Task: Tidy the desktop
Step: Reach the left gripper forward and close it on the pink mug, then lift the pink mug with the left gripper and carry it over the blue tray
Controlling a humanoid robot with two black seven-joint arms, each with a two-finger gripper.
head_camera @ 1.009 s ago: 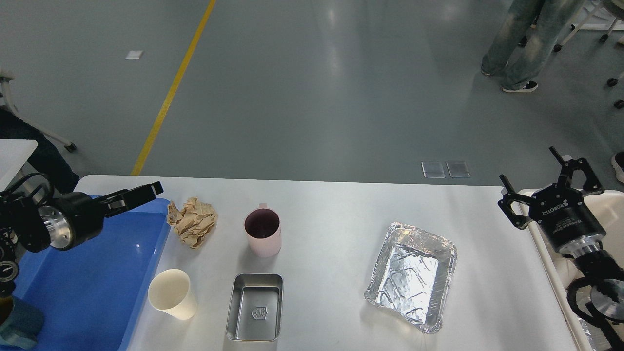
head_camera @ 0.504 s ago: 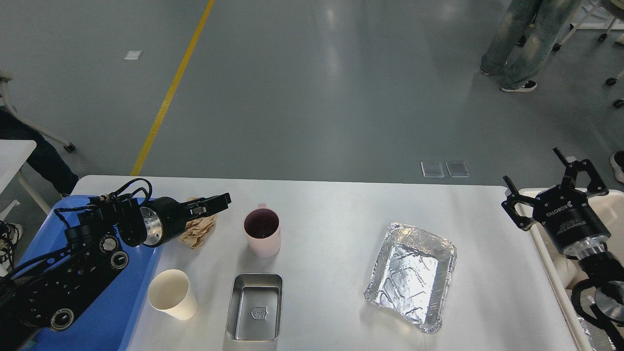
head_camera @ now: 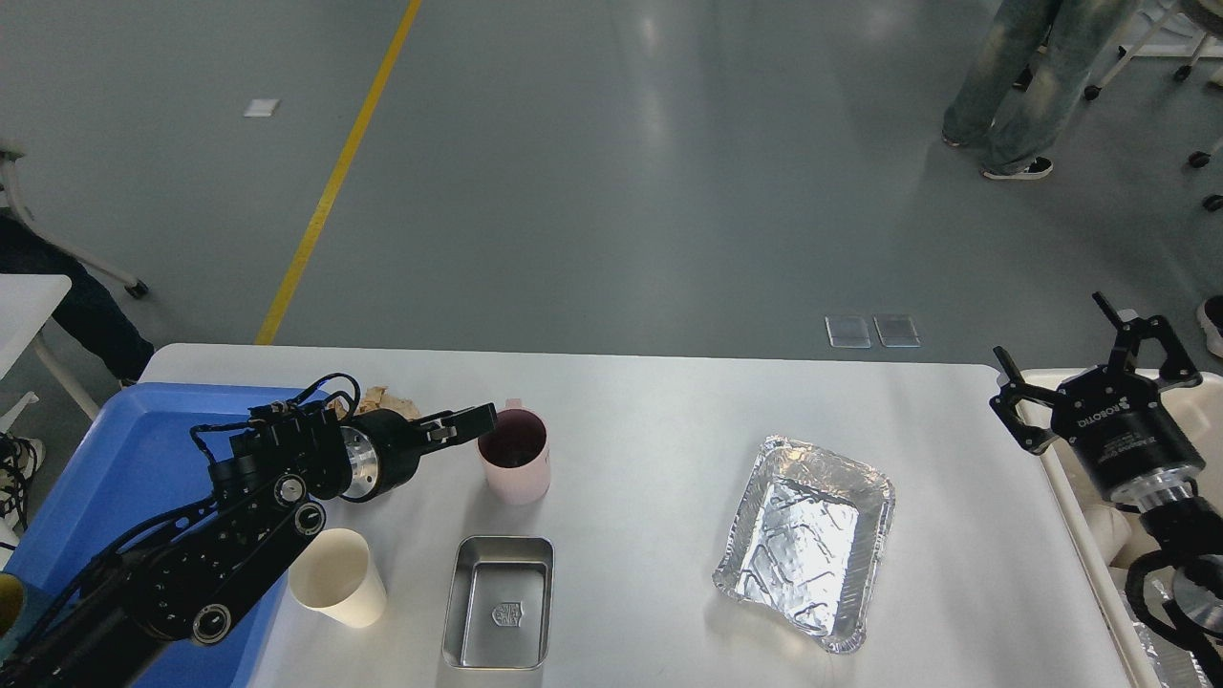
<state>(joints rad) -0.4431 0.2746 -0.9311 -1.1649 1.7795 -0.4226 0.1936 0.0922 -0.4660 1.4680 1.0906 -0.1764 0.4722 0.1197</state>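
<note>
Reach under way: left gripper (head_camera: 470,421), finger spacing unreadable side-on, is at the pink mug's (head_camera: 515,456) rim on the desktop (head_camera: 669,459); probably it must seat and clamp. Well right, beyond the foil tray (head_camera: 807,540), right gripper (head_camera: 1099,368) hangs spread.

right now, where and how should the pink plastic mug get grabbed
Probably by the rim wall of the upright pink plastic mug, coming from above on its left side, one finger inside the open mouth. The left end effector is already beside that rim.
</note>
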